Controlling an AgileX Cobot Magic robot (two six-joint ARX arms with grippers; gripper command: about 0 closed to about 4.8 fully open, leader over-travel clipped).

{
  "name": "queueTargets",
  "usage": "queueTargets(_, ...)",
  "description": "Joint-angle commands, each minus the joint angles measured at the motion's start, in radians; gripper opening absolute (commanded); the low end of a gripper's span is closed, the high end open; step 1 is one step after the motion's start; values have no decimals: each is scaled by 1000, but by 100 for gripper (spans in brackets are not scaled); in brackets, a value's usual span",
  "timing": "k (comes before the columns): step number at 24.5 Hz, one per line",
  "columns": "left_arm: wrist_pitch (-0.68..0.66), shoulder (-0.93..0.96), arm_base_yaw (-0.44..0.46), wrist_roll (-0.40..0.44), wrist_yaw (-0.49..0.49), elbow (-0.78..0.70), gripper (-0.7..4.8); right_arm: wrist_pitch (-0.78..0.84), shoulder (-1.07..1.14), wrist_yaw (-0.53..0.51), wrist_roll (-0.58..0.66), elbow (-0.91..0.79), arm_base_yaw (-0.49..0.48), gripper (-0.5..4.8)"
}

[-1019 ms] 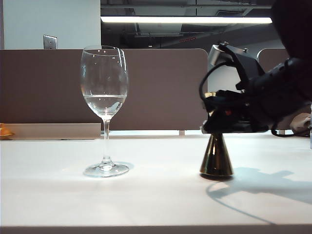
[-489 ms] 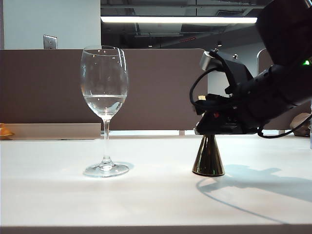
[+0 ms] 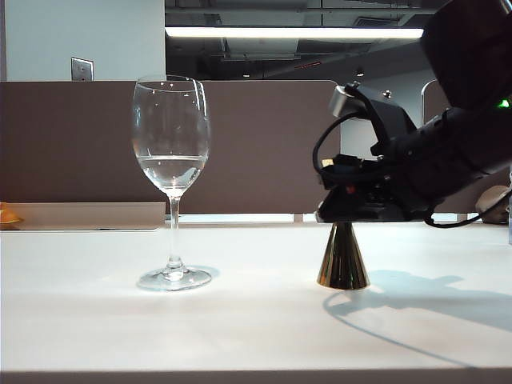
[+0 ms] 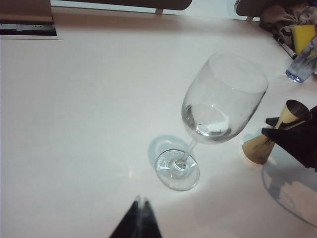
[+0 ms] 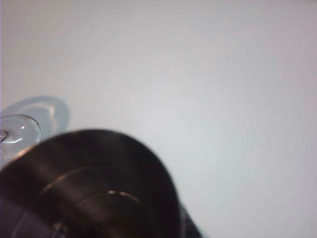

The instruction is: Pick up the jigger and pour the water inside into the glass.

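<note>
Your glass stands upright on the white desk, toward the left in the exterior view, with a shallow pool of water low in its bowl. The jigger stands upright on the desk well to the right of the glass, its gold lower cone resting flat while its upper cup stands above the dark fingers of your right end effector. That right end effector is level around the jigger's waist; you cannot tell from these views whether its jaws grip the jigger or stand apart from it. In the right wrist view the jigger's dark rim fills the near field, with the foot of the glass at the edge. Your left end effector hovers over bare desk near the foot of the glass, its two dark fingertips pressed together, holding nothing.
</note>
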Motion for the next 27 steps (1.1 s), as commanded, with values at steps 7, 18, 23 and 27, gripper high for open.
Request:
queueTargets(7, 13, 1, 1, -3, 4, 2, -6, -72, -51, -3, 2, 2, 0, 296)
queueTargets(18, 13, 1, 1, -3, 4, 2, -6, -411, -257, 31, 1, 1, 0, 306)
queueTargets(23, 13, 1, 1, -3, 4, 2, -6, -576, -460, 31, 1, 0, 2, 246)
queueTargets(27, 13, 1, 1, -3, 4, 2, -6, -623, -606, 36, -10, -10, 1, -5)
